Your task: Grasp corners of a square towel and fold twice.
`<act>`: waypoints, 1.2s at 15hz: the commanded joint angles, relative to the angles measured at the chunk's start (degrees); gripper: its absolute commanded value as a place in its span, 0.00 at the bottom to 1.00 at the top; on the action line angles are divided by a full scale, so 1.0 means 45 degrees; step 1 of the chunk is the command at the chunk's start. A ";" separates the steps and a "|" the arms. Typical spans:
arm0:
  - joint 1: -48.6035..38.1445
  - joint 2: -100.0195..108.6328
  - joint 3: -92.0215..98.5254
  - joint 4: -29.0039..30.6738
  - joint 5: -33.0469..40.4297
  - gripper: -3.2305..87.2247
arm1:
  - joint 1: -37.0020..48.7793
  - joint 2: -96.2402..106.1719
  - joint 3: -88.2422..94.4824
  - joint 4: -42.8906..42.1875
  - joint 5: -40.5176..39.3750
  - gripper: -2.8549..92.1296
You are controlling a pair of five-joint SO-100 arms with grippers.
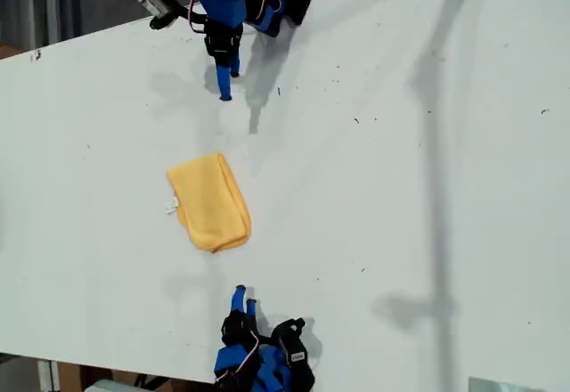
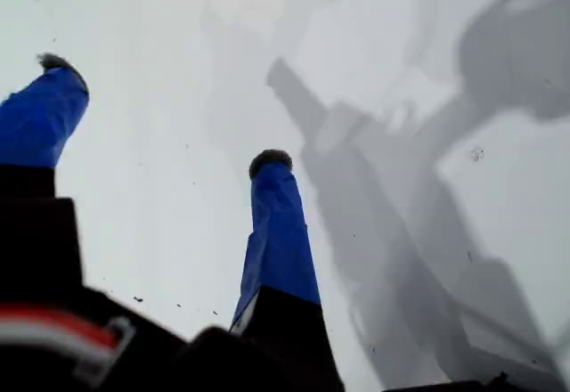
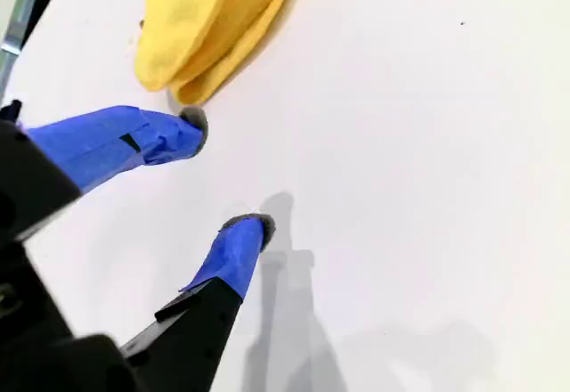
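Towel: square towel (image 1: 209,203) lying folded into a narrow oblong near the middle of the tabletop (image 1: 401,187), slightly askew, between the two arms in the exterior view; small white tag (image 1: 171,205) poking out on the side facing the exterior view's left.

Layers: showing stacked in the second wrist view, one rounded end of the towel (image 3: 214,18) bulging with at least two thicknesses of cloth.

My first gripper (image 2: 165,111): hanging over bare tabletop with jaws spread wide, gripping nothing; no cloth appearing in its wrist view.

My second gripper (image 3: 224,174): hovering with jaws parted and carrying nothing, one blue fingertip (image 3: 194,123) sitting just beside the towel's rounded end, apparently not touching.

Step in hand: judging by the oblong shape, at least one fold looking done; whether both folds are finished not being clear from these views.

Next move: if a fold is still owed, needing both jaws brought down onto the corners at one short end, pinching every layer together, then carrying that end over to the opposite one.

Risk: catching only the top layer and peeling the fold open.
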 commanded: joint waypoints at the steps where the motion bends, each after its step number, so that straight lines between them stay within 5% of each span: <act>1: 0.1191 0.0098 -0.0020 0.0234 -0.0273 0.25 | -0.0488 0.0117 -0.0039 0.0312 0.2520 0.23; 3: 0.1387 0.0098 0.0156 0.0195 -0.0352 0.25 | -0.0449 0.0117 0.0312 0.1367 0.5195 0.21; 6: 0.1660 0.0098 0.0273 0.0000 0.2480 0.24 | -0.0332 0.0117 0.0391 0.1270 0.5586 0.21; 10: 0.1914 0.0098 0.0332 -0.0098 0.4160 0.23 | -0.0586 0.0117 0.0371 0.1309 0.6367 0.21; 18: 0.1895 0.0098 0.0332 -0.0098 0.4062 0.23 | -0.0605 0.0117 0.0371 0.1309 0.6367 0.21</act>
